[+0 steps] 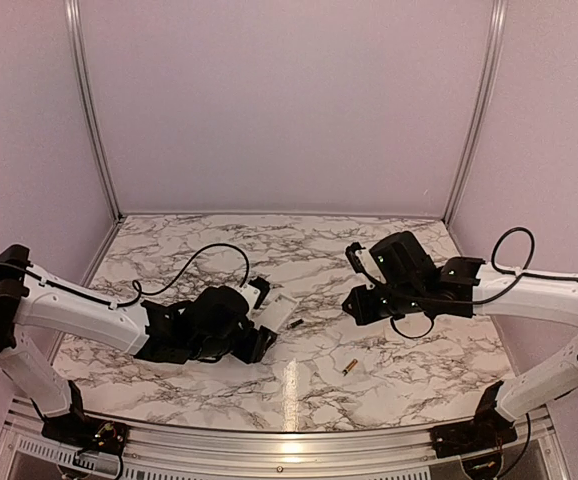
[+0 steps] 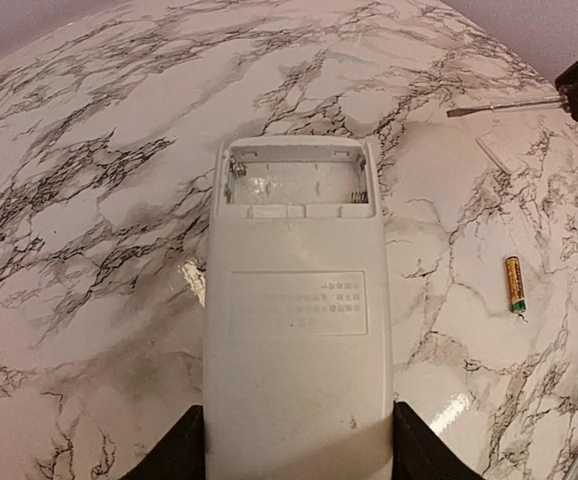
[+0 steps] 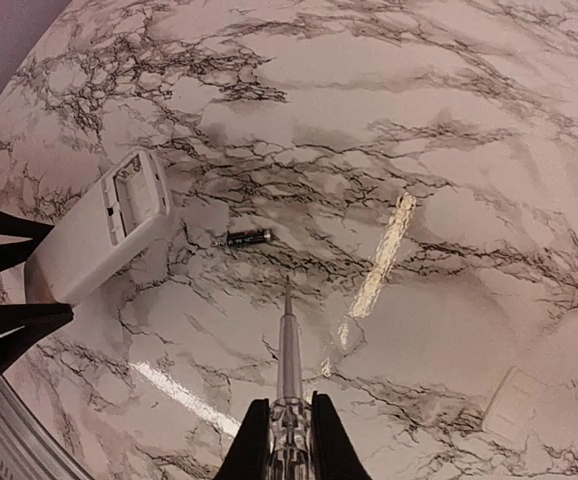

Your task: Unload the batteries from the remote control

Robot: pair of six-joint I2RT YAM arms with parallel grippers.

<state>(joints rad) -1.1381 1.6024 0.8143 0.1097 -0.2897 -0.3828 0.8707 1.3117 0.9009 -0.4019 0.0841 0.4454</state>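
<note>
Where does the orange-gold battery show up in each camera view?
Top external: the orange-gold battery lies right of centre, nearer the arm bases than the remote control.
Left wrist: near the right edge, apart from the remote control.
Right wrist: not in it; only the dark battery shows.
Landmark: the remote control, in all three.

The left arm [image 1: 79, 305] and right arm [image 1: 539, 290] both reach inward, held low. The left tool [image 2: 297, 455] clamps the remote control [image 2: 294, 330] between half-spread fingers. The right tool [image 3: 289, 440] pinches a screwdriver [image 3: 287, 340] tightly.
</note>
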